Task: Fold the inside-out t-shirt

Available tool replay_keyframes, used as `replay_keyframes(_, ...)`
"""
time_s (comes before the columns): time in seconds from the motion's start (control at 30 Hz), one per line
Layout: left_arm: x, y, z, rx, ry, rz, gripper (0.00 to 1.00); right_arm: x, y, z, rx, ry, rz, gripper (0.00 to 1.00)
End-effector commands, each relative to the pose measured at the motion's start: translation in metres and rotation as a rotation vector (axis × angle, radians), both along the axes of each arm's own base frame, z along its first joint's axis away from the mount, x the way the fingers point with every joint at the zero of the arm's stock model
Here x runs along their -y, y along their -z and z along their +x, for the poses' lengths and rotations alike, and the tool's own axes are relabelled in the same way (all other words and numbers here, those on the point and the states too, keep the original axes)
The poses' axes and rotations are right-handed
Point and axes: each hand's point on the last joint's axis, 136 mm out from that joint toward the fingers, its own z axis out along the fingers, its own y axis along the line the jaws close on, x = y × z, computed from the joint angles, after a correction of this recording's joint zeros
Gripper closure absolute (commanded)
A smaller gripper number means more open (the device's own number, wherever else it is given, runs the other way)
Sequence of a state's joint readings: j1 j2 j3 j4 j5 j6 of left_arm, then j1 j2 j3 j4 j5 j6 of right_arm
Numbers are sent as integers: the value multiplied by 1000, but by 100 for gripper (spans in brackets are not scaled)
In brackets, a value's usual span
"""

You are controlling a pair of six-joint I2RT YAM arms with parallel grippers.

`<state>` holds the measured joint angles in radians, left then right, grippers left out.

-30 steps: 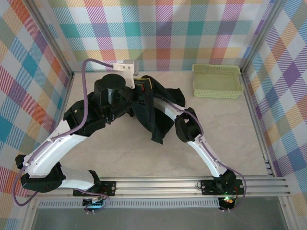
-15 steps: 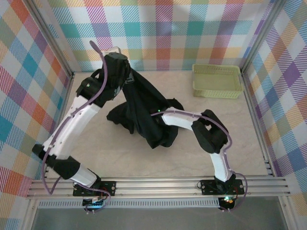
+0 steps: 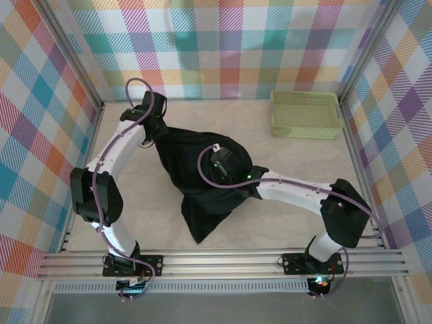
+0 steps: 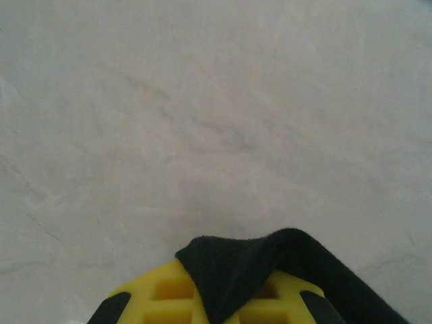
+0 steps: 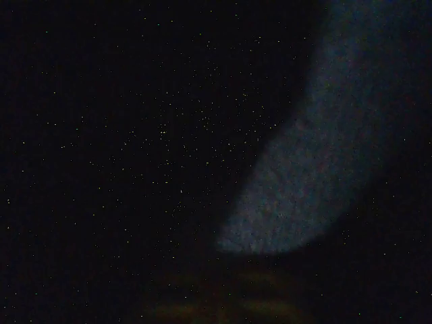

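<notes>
The left gripper (image 4: 214, 300) is clamped on an edge of the shirt (image 4: 236, 260): in the left wrist view a tongue of black cloth sits pinched between the yellow fingers, with bare table (image 4: 216, 101) beyond. From above, that gripper (image 3: 159, 129) is at the far left of the table (image 3: 263, 233), holding one end of the shirt (image 3: 196, 202). The hold looks meant to anchor that end so the cloth can be drawn out flat and not bunch.

The right gripper (image 3: 220, 162) is closed and sunk into the middle of the shirt. The right wrist view is almost wholly dark, with cloth against the lens. I cannot tell whether a fold lies between its fingers. My guess is that it is taking an inner layer, either to spread the cloth or to begin turning it.

The shirt is held partly up off the table, left of centre. It is a rough wedge, wide at the far end between the two grippers and narrowing to a point near the arm bases. It is rumpled, and no neat fold is made yet.

The basket (image 3: 305, 113) stands in the far right corner, well apart from the shirt. Nothing shows inside it.
</notes>
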<state>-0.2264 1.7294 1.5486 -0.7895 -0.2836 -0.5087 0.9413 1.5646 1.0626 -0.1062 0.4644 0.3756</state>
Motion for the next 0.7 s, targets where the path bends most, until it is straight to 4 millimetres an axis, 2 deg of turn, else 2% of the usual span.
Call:
replay_keyframes(0.0, 8, -4, 0, 64, 21, -85, 100, 7, -52, 7, 131, 29, 111, 100)
replay_keyframes(0.1, 18, 40, -8, -57, 52, -115, 100, -14, -89, -9, 154, -116, 240, 100)
replay_keyframes(0.2, 18, 82, -13, -210, 67, -74, 100, -30, -121, -30, 157, -252, 363, 100)
replay_keyframes(0.27, 16, 101, -14, -276, 67, -48, 100, -39, -136, -46, 146, -353, 419, 100)
replay_keyframes(0.37, 11, 115, -16, -314, 52, -15, 100, -39, -139, -59, 133, -403, 454, 100)
replay_keyframes(0.53, -3, 124, -23, -362, 16, 55, 100, -21, -121, -61, 140, -357, 420, 100)
replay_keyframes(0.6, -10, 125, -29, -371, -3, 92, 100, -10, -127, -62, 171, -336, 422, 100)
replay_keyframes(0.67, -20, 130, -37, -392, -24, 126, 100, -1, -141, -66, 219, -335, 440, 100)
